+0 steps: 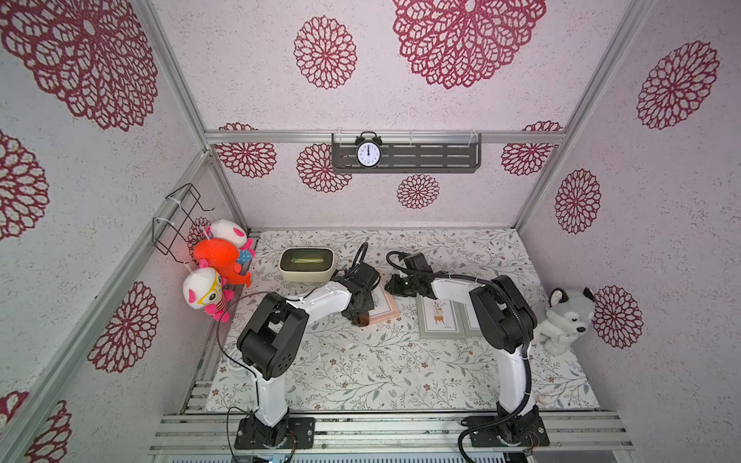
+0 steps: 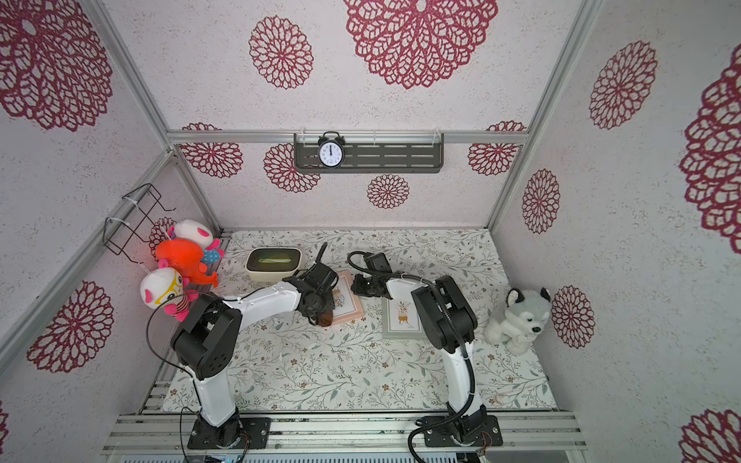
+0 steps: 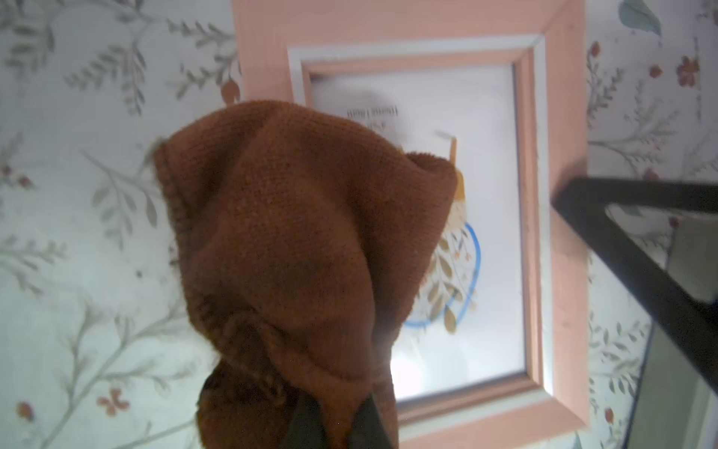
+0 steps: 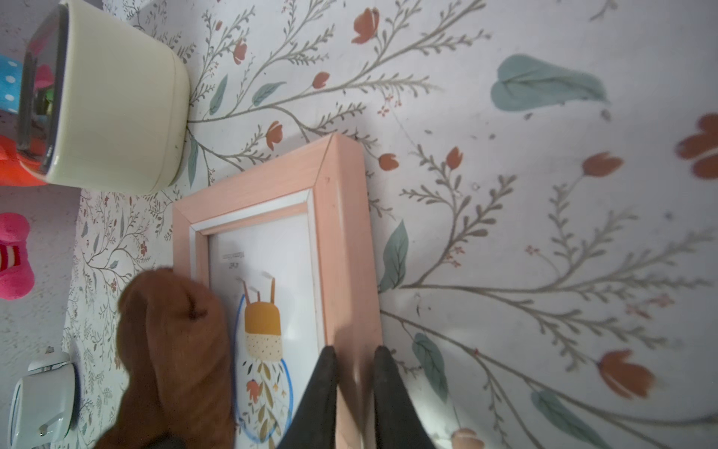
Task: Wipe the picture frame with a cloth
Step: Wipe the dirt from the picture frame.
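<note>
Brown cloth [image 1: 362,320], pinched in the left gripper [image 3: 338,427], sits at 7 o'clock on the pink frame [image 1: 387,310] — mid-wipe, I judge. The right gripper [image 4: 355,350] clamps the frame's 1 o'clock edge. Next, sweep toward it.

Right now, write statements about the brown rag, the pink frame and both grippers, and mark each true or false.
1. The left gripper is shut on the soft brown fabric cloth. True.
2. The cloth lies on the floral table, clear of the pink wooden picture frame. False: it overlaps the frame's glass.
3. The right gripper clamps the frame's side rail. True.
4. The rounded cream box sits on the frame. False: it stands on the table beside it.
</note>
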### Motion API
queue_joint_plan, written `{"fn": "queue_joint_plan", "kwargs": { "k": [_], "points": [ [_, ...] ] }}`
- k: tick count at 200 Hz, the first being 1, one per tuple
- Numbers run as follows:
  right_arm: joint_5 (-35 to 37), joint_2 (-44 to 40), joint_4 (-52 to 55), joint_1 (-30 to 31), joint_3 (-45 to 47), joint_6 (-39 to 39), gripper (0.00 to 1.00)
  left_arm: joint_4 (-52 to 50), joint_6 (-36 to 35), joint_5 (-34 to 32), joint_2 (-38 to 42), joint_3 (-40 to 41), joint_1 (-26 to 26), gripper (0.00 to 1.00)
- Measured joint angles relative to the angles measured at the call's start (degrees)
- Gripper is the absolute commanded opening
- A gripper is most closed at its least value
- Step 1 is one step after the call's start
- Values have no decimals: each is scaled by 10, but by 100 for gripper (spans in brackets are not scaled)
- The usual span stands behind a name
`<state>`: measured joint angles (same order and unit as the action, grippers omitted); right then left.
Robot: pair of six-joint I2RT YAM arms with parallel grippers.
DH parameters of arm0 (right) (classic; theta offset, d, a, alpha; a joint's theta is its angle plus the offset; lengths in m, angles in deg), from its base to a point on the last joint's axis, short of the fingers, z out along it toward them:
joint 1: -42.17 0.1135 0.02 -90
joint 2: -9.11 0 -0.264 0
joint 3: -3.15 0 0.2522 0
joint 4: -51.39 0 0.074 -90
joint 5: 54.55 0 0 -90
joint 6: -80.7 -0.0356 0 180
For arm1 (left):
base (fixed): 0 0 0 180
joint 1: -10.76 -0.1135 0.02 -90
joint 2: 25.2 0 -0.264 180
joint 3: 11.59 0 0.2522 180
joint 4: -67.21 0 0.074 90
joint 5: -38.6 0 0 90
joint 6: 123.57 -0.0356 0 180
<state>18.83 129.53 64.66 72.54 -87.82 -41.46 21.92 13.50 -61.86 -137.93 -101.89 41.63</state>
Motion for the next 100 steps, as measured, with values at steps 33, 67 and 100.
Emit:
{"fn": "queue_joint_plan", "kwargs": {
  "k": [33, 67, 100],
  "points": [
    [0, 0, 0, 0, 0, 0, 18, 5, -42, 2, -69, -90, -52, 0],
    [0, 0, -1, 0, 1, -1, 18, 52, -37, 7, -44, -36, -45, 0],
    [0, -1, -4, 0, 3, -5, 18, 88, 17, 11, 62, 111, 23, 0]
  ]
}}
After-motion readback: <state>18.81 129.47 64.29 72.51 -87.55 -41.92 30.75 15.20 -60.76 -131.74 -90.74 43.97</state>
